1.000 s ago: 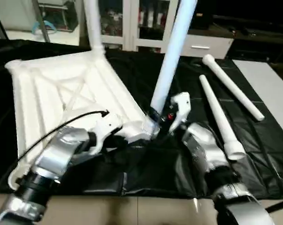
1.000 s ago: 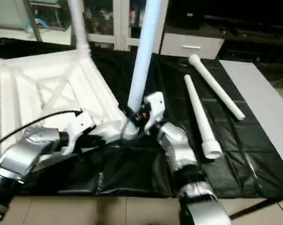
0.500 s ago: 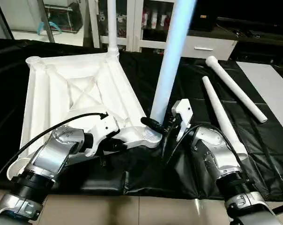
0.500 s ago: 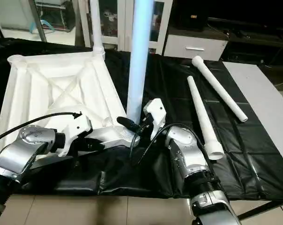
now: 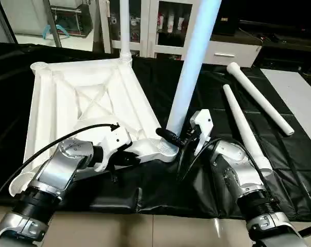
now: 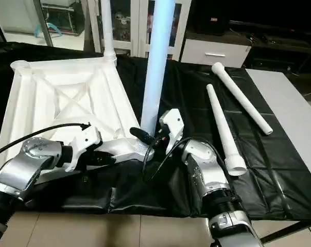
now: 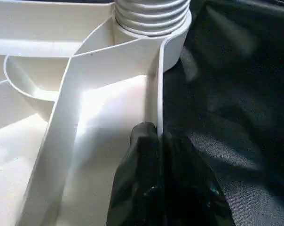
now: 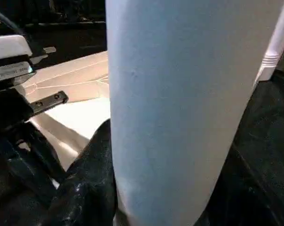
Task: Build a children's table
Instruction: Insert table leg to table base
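Note:
The white table top [image 5: 83, 98] lies underside up on the black cloth, its X ribs showing. One leg [image 5: 124, 25] stands in its far corner socket. A second leg [image 5: 189, 77] rises from the near right corner socket [image 7: 151, 14], leaning slightly right. My right gripper [image 5: 171, 138] is shut around this leg's base, and a black finger [image 8: 92, 174] hugs the leg [image 8: 179, 94]. Just left of that socket, my left gripper [image 7: 151, 129] is shut on the table top's near rim [image 7: 158, 84].
Two loose white legs [image 5: 243, 128] [image 5: 258, 98] lie on the cloth to the right. A grey table surface [image 5: 299, 92] borders the cloth at far right. Cabinets and a white drawer unit [image 5: 227, 51] stand behind. A black cable [image 5: 57, 141] runs over my left forearm.
The table top has turned on the cloth, so its far side shifted right. Both grippers keep their holds, and the held leg stays in its socket.

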Robot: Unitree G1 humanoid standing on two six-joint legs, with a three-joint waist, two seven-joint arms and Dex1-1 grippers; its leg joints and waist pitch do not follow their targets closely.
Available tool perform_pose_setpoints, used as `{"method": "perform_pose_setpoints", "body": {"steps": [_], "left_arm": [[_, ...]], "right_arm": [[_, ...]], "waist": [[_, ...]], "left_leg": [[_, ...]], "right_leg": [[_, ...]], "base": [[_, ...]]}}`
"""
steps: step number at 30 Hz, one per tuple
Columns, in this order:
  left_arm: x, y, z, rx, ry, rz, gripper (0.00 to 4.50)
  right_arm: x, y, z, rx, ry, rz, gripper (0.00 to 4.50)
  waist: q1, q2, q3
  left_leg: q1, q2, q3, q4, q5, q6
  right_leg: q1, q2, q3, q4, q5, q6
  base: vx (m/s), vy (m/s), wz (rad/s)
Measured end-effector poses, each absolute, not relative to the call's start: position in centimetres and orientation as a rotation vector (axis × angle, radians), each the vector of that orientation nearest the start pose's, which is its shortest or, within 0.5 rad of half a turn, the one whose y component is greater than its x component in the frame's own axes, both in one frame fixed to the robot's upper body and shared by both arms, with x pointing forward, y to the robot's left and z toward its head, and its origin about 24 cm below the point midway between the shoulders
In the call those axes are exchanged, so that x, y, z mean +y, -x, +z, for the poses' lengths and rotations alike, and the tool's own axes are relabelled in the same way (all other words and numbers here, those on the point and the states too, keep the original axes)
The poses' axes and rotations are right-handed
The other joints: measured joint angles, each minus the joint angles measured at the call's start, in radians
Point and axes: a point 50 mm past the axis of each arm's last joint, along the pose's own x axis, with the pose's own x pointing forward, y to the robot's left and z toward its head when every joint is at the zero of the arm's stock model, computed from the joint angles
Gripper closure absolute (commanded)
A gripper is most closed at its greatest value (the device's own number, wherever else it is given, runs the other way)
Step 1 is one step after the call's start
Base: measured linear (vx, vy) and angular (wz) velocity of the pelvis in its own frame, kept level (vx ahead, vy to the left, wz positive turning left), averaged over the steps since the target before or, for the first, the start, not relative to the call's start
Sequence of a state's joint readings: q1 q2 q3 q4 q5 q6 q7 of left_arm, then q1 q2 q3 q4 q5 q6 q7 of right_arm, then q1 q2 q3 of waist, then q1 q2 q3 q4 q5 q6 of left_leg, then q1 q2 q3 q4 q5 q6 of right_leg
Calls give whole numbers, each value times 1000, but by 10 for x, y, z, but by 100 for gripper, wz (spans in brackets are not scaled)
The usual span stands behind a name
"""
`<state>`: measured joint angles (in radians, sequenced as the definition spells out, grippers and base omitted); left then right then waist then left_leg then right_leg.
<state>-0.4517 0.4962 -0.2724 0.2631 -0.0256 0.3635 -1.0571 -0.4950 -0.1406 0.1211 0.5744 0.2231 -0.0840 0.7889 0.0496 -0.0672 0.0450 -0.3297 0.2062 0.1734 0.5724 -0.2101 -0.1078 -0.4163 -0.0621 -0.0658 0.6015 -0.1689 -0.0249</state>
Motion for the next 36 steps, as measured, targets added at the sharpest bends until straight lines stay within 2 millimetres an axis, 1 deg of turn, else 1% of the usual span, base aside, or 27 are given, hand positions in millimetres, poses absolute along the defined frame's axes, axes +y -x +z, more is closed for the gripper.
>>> {"method": "perform_pose_setpoints", "body": {"steps": [2,6,7,11,12,14,16,17,19,23,30,35,36], "left_arm": [[156,-303,60,507,-412,-1078,450],[135,-310,54,497,-383,-954,450],[131,-311,54,496,-375,-939,450],[112,-316,49,477,-321,-841,450],[102,-318,49,470,-304,-811,450],[89,-321,47,470,-263,-763,450],[75,-325,46,473,-214,-685,450],[72,-327,45,477,-206,-647,450],[59,-327,46,470,-188,-609,450],[55,-327,47,463,-184,-587,450],[56,-327,47,462,-182,-579,450],[57,-328,48,460,-186,-576,450],[59,-327,48,456,-200,-583,450]], "right_arm": [[-93,-327,55,30,-32,855,265],[-88,-341,52,63,-67,633,265],[-88,-342,52,68,-67,605,265],[-85,-354,52,100,-105,429,265],[-84,-358,53,117,-117,366,265],[-83,-363,53,138,-129,285,265],[-81,-368,55,159,-152,187,265],[-80,-369,57,161,-154,160,265],[-82,-372,59,157,-144,106,265],[-81,-374,60,150,-149,73,265],[-79,-376,61,154,-163,65,265],[-78,-377,62,158,-166,85,265],[-77,-377,62,157,-165,112,265]], "waist": [[-5,-1,-1],[-17,1,-2],[-18,1,-2],[-19,2,-5],[-19,1,-5],[-18,0,-6],[-18,-2,-7],[-19,-3,-8],[-18,-3,-8],[-17,-5,-9],[-18,-7,-8],[-20,-8,-8],[-22,-8,-8]], "left_leg": [[2,0,0,0,2,-3],[4,-1,-1,2,2,-4],[5,-1,-1,2,2,-4],[6,-1,-1,2,2,-4],[6,-1,-1,2,2,-4],[6,-1,-1,2,2,-4],[5,-1,-1,2,2,-4],[4,-1,-1,2,2,-4],[-1,-1,-2,2,2,-4],[-3,-1,-1,1,3,-3],[-3,-1,-1,1,2,-3],[-3,0,-2,1,2,-3],[-3,0,-2,1,2,-3]], "right_leg": [[1,0,0,0,2,-2],[4,0,2,0,0,2],[4,0,2,0,-1,2],[5,1,2,-1,-1,3],[5,1,2,-1,-1,4],[6,0,2,-2,-2,4],[6,0,2,-3,-2,5],[6,1,2,-5,-2,5],[4,0,2,-7,-1,7],[3,1,1,-6,0,9],[3,1,1,-6,-1,10],[3,1,1,-6,-1,10],[2,1,1,-6,-1,10]], "base": [[0,0,0],[0,0,0],[0,0,0],[0,0,0],[0,0,0],[0,0,0],[0,0,0],[0,0,0],[0,0,0],[0,0,0],[0,0,0],[0,0,0],[0,0,0]]}}
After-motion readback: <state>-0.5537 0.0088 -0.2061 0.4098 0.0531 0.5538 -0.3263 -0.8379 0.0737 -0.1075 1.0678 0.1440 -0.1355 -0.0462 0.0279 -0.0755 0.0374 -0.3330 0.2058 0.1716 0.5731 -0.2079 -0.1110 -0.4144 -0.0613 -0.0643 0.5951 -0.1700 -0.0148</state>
